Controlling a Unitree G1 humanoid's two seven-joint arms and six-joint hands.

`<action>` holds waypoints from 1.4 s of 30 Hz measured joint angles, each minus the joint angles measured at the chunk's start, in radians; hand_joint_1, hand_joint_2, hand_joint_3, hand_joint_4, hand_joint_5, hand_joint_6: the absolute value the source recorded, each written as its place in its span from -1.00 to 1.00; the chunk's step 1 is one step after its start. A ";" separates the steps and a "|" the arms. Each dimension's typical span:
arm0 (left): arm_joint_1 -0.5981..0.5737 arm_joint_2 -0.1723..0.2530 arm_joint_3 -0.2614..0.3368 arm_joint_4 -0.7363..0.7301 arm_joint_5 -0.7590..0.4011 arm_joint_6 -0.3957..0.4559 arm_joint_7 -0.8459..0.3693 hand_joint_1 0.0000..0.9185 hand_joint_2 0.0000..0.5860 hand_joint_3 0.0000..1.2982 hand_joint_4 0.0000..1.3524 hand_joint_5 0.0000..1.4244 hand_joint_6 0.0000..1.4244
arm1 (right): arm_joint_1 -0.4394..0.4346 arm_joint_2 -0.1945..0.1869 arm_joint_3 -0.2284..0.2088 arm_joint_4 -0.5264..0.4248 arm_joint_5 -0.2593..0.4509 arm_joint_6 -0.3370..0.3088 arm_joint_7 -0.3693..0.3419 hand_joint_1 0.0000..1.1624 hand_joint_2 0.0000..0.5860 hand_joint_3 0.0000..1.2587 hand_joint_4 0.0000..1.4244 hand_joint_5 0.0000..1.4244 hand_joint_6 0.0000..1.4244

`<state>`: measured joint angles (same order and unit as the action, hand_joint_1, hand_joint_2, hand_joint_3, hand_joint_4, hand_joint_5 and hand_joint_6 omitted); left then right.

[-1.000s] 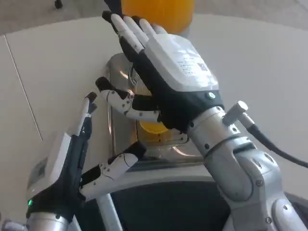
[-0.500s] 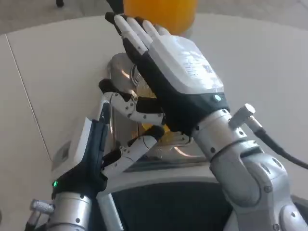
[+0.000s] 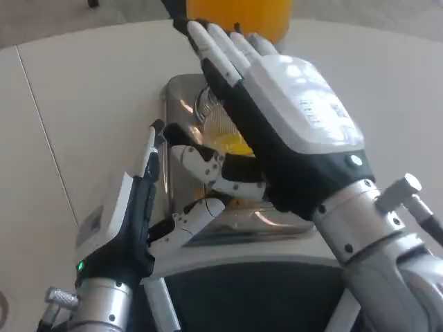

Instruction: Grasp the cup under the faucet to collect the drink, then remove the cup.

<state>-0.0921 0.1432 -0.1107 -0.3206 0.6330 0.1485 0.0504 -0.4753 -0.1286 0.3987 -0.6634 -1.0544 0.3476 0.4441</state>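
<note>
I see my right hand (image 3: 291, 131) spread flat over the steel tray (image 3: 181, 104), hiding the cup (image 3: 232, 142); fingers apart. My left hand (image 3: 138, 214) sits at the tray's left edge, fingers apart, holding nothing; bare tabletop (image 3: 83, 104) lies left.

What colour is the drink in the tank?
Orange, seen in the head view at the top: the tank.

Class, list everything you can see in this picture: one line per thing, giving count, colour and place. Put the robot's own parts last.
Table: one, white, under everything.
Drip tray: one, shiny silver metal, centre of the table.
Drink container: one, orange, at the top edge behind the tray.
Cup: one, clear with orange drink inside, on the tray, mostly hidden behind the right hand.
Left hand: one, white and black, lower left, fingers apart beside the tray.
Right hand: one, white and black, centre, over the cup.
</note>
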 measured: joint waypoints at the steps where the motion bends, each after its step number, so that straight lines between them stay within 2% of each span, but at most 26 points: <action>1: -0.001 0.001 0.004 0.002 -0.001 0.000 0.000 -0.74 -0.81 -1.00 -1.00 -0.82 -0.57 | 0.015 0.000 0.001 -0.019 -0.017 0.006 0.028 -0.10 0.57 -0.98 -1.00 -1.00 -1.00; 6: -0.010 0.004 0.011 0.011 -0.014 0.000 0.000 -0.74 -0.81 -1.00 -1.00 -0.82 -0.57 | 0.093 0.007 0.022 -0.108 -0.099 0.008 0.169 -0.04 0.51 -1.00 -1.00 -1.00 -1.00; 10: -0.013 0.006 0.012 0.022 -0.019 -0.001 0.000 -0.74 -0.81 -1.00 -1.00 -0.82 -0.57 | 0.162 0.031 0.039 -0.195 -0.190 0.007 0.285 0.00 0.47 -1.00 -1.00 -1.00 -1.00; 12: -0.018 0.006 0.012 0.032 -0.031 -0.001 0.004 -0.74 -0.81 -1.00 -1.00 -0.82 -0.57 | 0.220 0.050 0.051 -0.243 -0.251 -0.009 0.369 0.04 0.48 -1.00 -1.00 -1.00 -1.00; 16: -0.026 0.006 0.011 0.047 -0.034 -0.001 0.011 -0.74 -0.81 -1.00 -1.00 -0.81 -0.57 | 0.282 0.084 0.047 -0.292 -0.312 -0.050 0.453 0.06 0.47 -1.00 -1.00 -1.00 -1.00; 19: -0.035 0.007 0.010 0.063 -0.035 -0.001 0.015 -0.74 -0.81 -1.00 -1.00 -0.81 -0.56 | 0.340 0.092 0.041 -0.328 -0.336 -0.087 0.491 0.07 0.46 -1.00 -1.00 -1.00 -1.00; 23: -0.044 0.006 0.010 0.080 -0.036 -0.001 0.021 -0.74 -0.81 -1.00 -1.00 -0.81 -0.56 | 0.457 0.092 0.010 -0.354 -0.353 -0.143 0.494 0.07 0.46 -1.00 -1.00 -1.00 -1.00; 26: -0.050 0.006 0.011 0.089 -0.036 -0.001 0.027 -0.74 -0.81 -1.00 -1.00 -0.81 -0.55 | 0.532 0.099 -0.033 -0.365 -0.359 -0.182 0.443 0.08 0.46 -0.99 -1.00 -1.00 -1.00; 27: -0.054 0.006 0.010 0.094 -0.036 -0.001 0.028 -0.74 -0.81 -1.00 -1.00 -0.81 -0.55 | 0.571 0.117 -0.058 -0.366 -0.364 -0.213 0.396 0.08 0.46 -0.99 -1.00 -1.00 -1.00; 30: -0.062 0.006 0.009 0.107 -0.037 -0.001 0.032 -0.74 -0.81 -1.00 -1.00 -0.81 -0.55 | 0.639 0.160 -0.110 -0.367 -0.379 -0.282 0.321 0.08 0.46 -0.98 -1.00 -1.00 -1.00; 32: -0.067 0.005 0.008 0.116 -0.037 -0.001 0.034 -0.70 -0.82 -1.00 -1.00 -0.80 -0.53 | 0.663 0.180 -0.143 -0.367 -0.381 -0.324 0.295 0.08 0.45 -0.97 -1.00 -1.00 -1.00; 34: -0.072 0.004 0.008 0.126 -0.039 -0.002 0.035 -0.67 -0.83 -1.00 -1.00 -0.79 -0.52 | 0.673 0.182 -0.178 -0.367 -0.380 -0.355 0.283 0.08 0.45 -0.97 -1.00 -1.00 -1.00; 36: -0.082 -0.003 0.005 0.146 -0.042 -0.004 0.049 -0.60 -0.83 -1.00 -1.00 -0.78 -0.50 | 0.685 0.184 -0.231 -0.367 -0.369 -0.397 0.271 0.08 0.44 -0.96 -1.00 -1.00 -1.00; 39: -0.110 -0.015 -0.006 0.184 -0.052 -0.022 0.078 -0.59 -0.84 -1.00 -1.00 -0.78 -0.50 | 0.701 0.189 -0.315 -0.367 -0.323 -0.464 0.266 0.07 0.44 -0.94 -1.00 -1.00 -1.00; 42: -0.138 -0.030 -0.016 0.213 -0.067 -0.033 0.103 -0.58 -0.84 -1.00 -1.00 -0.78 -0.50 | 0.711 0.192 -0.363 -0.367 -0.304 -0.514 0.266 0.07 0.44 -0.93 -1.00 -1.00 -1.00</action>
<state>-0.2304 0.1133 -0.1262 -0.1077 0.5656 0.1152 0.1532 0.2361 0.0636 0.0355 -1.0303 -1.3580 -0.1663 0.7099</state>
